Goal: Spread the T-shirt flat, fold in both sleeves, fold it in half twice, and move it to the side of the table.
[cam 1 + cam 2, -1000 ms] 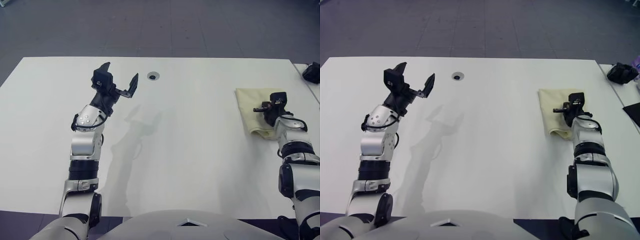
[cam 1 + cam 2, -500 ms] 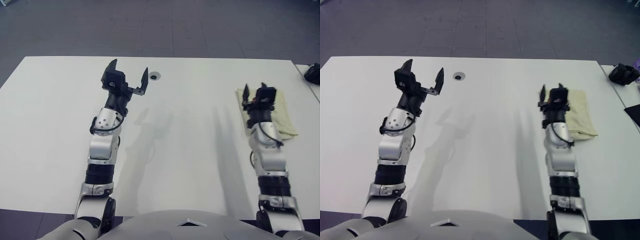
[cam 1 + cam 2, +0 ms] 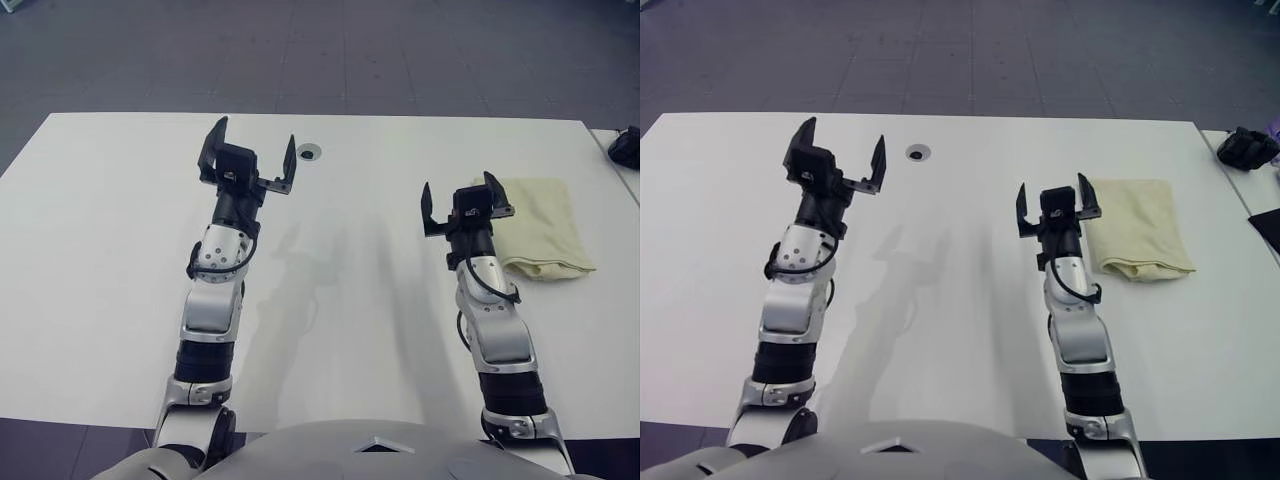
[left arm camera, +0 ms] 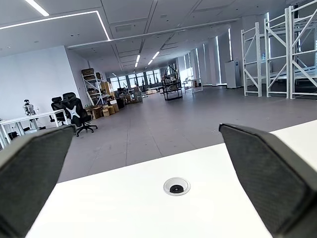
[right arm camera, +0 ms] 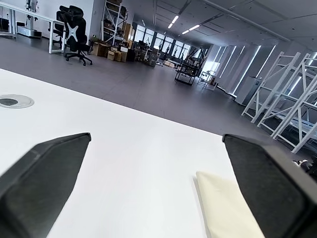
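Observation:
The pale yellow T-shirt [image 3: 538, 226] lies folded into a small rectangle near the right edge of the white table [image 3: 100, 240]; it also shows in the right wrist view [image 5: 225, 210]. My right gripper [image 3: 461, 204] is raised above the table just left of the T-shirt, open and holding nothing. My left gripper [image 3: 248, 162] is raised over the table's left-centre, open and holding nothing. Both sets of dark fingers [image 4: 267, 173] [image 5: 270, 178] stand wide apart in the wrist views.
A round cable grommet [image 3: 307, 152] sits in the table near its far edge, just right of the left gripper. A dark object [image 3: 1243, 146] lies on a neighbouring surface beyond the table's right edge.
The right gripper let go of the T-shirt, lifted and swung left, ending beside it. The left gripper rose and turned upright, shifting slightly right. The folded T-shirt stays at the right side.

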Controlling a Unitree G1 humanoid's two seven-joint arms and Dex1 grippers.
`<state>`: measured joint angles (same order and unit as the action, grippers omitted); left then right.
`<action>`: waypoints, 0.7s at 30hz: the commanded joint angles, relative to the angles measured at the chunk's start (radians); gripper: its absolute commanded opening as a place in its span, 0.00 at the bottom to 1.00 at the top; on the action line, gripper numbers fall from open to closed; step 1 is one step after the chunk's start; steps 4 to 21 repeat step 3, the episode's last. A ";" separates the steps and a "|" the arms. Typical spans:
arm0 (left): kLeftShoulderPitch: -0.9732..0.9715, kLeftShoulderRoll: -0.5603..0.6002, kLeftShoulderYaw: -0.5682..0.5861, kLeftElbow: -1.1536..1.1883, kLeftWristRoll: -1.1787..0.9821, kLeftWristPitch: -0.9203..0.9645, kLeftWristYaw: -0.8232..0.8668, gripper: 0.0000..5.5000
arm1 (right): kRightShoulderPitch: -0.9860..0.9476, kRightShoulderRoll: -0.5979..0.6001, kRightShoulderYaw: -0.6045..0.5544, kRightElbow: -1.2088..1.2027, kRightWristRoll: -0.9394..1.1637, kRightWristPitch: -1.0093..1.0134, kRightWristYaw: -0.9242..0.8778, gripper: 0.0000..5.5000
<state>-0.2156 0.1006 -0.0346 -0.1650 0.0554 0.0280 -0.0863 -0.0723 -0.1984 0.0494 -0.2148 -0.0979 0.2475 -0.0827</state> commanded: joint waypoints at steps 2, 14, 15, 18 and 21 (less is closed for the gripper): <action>0.001 0.013 -0.004 -0.012 0.020 0.007 0.000 0.98 | -0.019 0.016 -0.011 0.020 -0.012 0.012 0.007 0.98; -0.003 0.013 0.000 -0.009 0.018 0.008 0.001 0.98 | -0.023 0.017 -0.013 0.025 -0.013 0.010 0.008 0.98; -0.003 0.013 0.000 -0.009 0.018 0.008 0.001 0.98 | -0.023 0.017 -0.013 0.025 -0.013 0.010 0.008 0.98; -0.003 0.013 0.000 -0.009 0.018 0.008 0.001 0.98 | -0.023 0.017 -0.013 0.025 -0.013 0.010 0.008 0.98; -0.003 0.013 0.000 -0.009 0.018 0.008 0.001 0.98 | -0.023 0.017 -0.013 0.025 -0.013 0.010 0.008 0.98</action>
